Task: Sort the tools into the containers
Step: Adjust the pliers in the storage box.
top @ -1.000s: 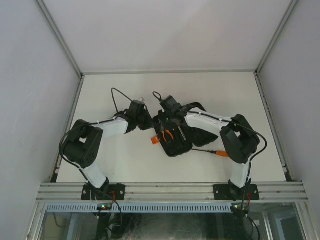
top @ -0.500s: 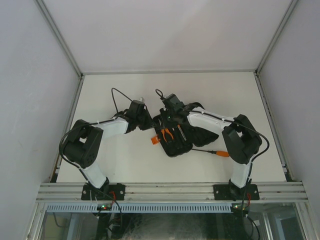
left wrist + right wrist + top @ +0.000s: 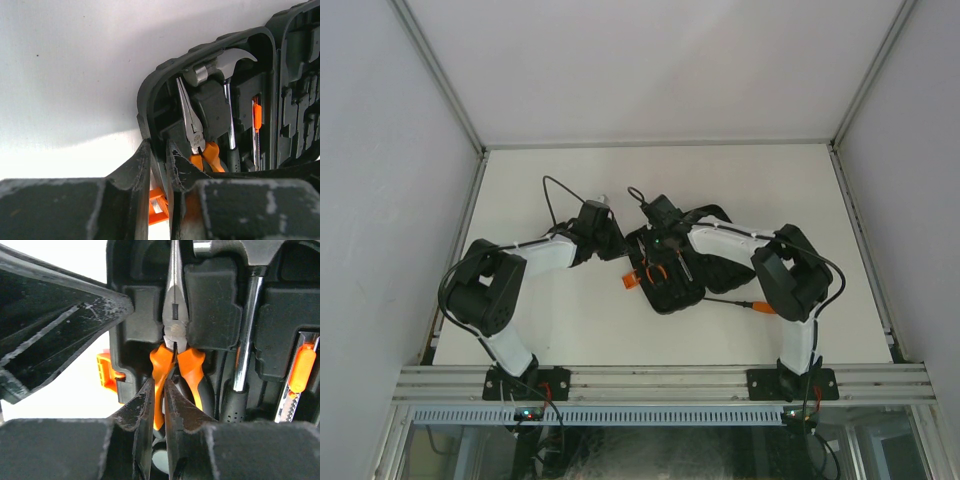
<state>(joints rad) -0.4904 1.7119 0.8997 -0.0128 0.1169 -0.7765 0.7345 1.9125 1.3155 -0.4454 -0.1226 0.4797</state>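
The black tool case [image 3: 682, 290] lies open mid-table, with its orange latch [image 3: 630, 281] on the left. My left gripper [image 3: 617, 247] is shut on the case's left wall [image 3: 150, 95]; its fingers [image 3: 135, 165] clamp the rim above the latch [image 3: 157, 207]. The orange-handled pliers [image 3: 175, 325] lie in their slot, next to the hammer [image 3: 246, 340]. My right gripper [image 3: 159, 382] is shut on the pliers' left handle [image 3: 160, 365]. A utility knife [image 3: 256, 125] sits in a slot further right.
A loose orange-handled screwdriver [image 3: 752, 305] lies on the white table right of the case. The case's other half [image 3: 300, 90] has moulded slots. My left gripper's finger [image 3: 60, 325] crosses the right wrist view just beside the case. Walls enclose the table.
My right gripper has shifted slightly left and lower over the case. The left arm and the case have not moved.
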